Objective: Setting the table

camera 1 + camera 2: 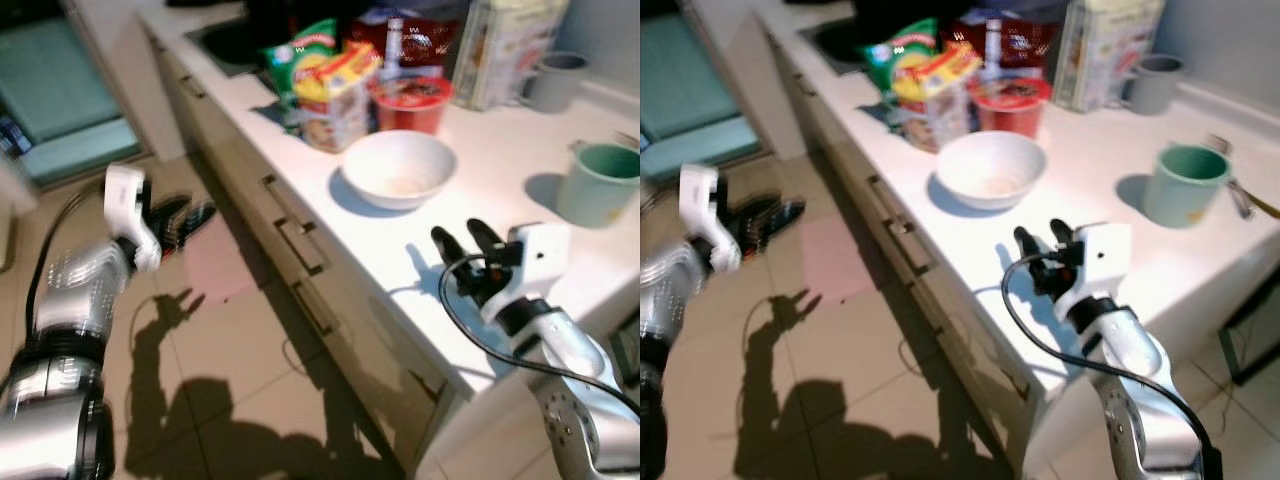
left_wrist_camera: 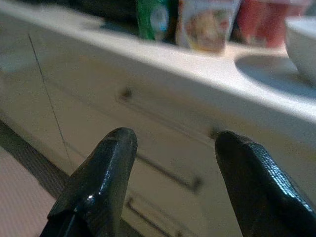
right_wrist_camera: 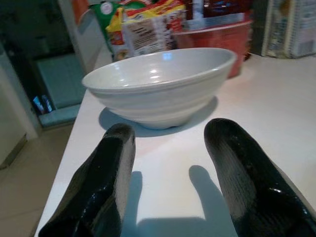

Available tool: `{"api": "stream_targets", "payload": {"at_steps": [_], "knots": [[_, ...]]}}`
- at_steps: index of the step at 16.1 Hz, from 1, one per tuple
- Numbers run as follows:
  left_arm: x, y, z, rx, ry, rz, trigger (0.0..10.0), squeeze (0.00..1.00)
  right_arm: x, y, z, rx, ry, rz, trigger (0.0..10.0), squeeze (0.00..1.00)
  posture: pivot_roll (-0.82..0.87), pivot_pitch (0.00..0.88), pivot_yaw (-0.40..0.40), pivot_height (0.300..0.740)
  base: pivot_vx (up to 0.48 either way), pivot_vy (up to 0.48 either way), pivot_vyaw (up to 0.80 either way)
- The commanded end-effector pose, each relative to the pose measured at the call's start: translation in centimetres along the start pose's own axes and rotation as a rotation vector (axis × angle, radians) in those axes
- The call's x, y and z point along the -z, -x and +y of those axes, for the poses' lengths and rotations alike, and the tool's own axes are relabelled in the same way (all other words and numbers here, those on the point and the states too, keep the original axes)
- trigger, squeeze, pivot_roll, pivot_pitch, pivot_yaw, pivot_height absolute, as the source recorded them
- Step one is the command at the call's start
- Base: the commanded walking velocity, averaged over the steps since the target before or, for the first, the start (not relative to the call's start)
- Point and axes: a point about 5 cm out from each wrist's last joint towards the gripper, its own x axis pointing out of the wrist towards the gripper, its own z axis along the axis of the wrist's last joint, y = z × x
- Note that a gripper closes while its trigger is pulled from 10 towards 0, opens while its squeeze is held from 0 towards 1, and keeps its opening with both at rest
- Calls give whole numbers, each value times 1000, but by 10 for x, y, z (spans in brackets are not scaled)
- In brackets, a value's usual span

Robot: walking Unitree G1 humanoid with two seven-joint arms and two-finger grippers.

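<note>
Counter (image 1: 520, 190): one white bowl (image 1: 398, 169), one green cup (image 1: 600, 183), one grey mug (image 1: 553, 80). Right gripper (image 1: 465, 240), fingers apart, near bowl. Left gripper (image 1: 185, 218), fingers apart, over floor.

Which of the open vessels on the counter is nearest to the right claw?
The white bowl, directly ahead of the open right claw. The green cup and grey mug stand farther off.

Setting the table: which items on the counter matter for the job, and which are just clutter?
Likely for the job:
bowl, right end effector open, aimed at it
green cup
grey mug

Likely clutter:
snack bags
red tub
carton

Left end effector open, over the floor.
</note>
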Motion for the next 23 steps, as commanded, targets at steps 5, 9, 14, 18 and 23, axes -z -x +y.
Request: {"api": "stream_targets", "payload": {"at_steps": [5,9,14,18,23], "knots": [[43,16,-56,178,131,3,10000,0,16,11,10,-77,42,34,10000,0,-14,0,101,740,0,0,0],[49,15,-93,302,223,22,10000,0,9,13,13,-110,34,13,10000,0,-28,0,103,740,0,0,0],[44,15,-105,321,249,48,10000,0,-16,3,5,-40,-53,-91,10000,0,-31,0,113,740,0,0,0],[46,16,-112,328,252,85,10000,0,-23,0,-5,53,-172,-142,10000,0,-31,0,122,740,0,0,0],[46,16,-114,330,253,102,10000,0,-23,-8,-19,213,-293,-167,10000,0,-29,0,127,740,0,0,0]]}}
